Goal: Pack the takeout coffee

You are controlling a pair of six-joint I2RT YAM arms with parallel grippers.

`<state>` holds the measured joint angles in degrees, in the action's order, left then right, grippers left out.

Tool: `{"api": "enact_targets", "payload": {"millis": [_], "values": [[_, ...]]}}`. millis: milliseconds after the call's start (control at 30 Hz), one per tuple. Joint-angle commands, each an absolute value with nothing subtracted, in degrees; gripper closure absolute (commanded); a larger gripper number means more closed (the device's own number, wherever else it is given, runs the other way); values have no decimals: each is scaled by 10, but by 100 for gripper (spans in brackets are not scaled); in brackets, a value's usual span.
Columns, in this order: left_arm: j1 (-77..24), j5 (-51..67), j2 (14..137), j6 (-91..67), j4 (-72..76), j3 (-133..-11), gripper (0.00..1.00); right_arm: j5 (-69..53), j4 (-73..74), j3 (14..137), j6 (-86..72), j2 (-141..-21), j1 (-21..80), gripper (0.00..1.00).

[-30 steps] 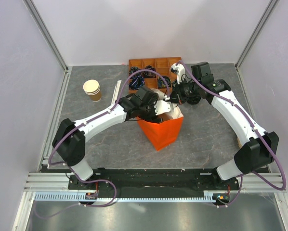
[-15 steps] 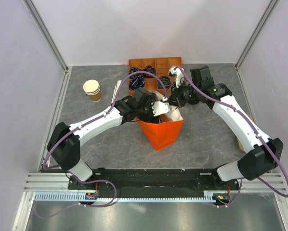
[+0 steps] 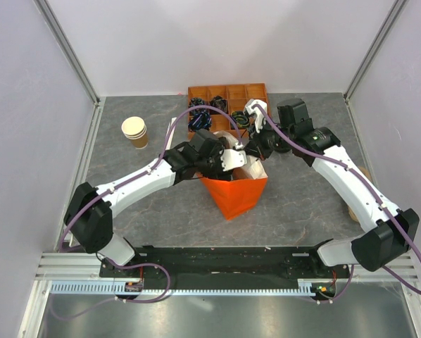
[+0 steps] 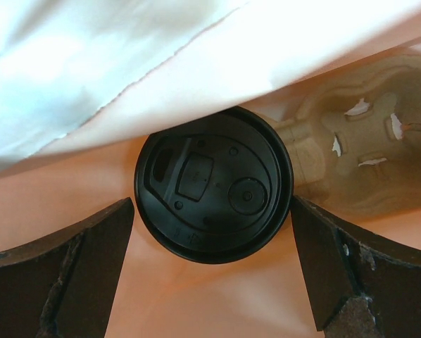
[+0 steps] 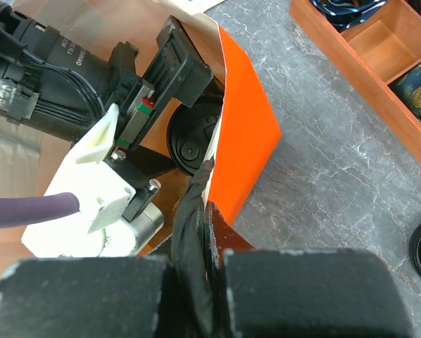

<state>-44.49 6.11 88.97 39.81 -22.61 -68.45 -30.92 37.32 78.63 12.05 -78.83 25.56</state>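
Sitting deep inside the orange bag (image 3: 233, 193), the coffee cup (image 4: 214, 184) shows only its round black lid. A brown cardboard cup holder (image 4: 351, 141) lies just beside it. The bag stands near the middle of the worktop (image 3: 309, 204). The left hand (image 4: 210, 211) is down in the bag with its two fingers wide open, one on each side of the lid, not touching it. I think the cup is let go, so the best move now is to lift that hand straight up, slowly, without bumping the lid. The left arm reaches across and bends down into the bag. The right hand (image 5: 200, 225) is pinched shut on the bag's top edge, its arm stretched in from the right side.
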Motion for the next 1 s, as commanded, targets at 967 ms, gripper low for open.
{"api": "enact_targets", "payload": {"millis": [967], "values": [[-442,107,826,405,-228,-668,3,-301,350,766,174,-757,266,100]]}}
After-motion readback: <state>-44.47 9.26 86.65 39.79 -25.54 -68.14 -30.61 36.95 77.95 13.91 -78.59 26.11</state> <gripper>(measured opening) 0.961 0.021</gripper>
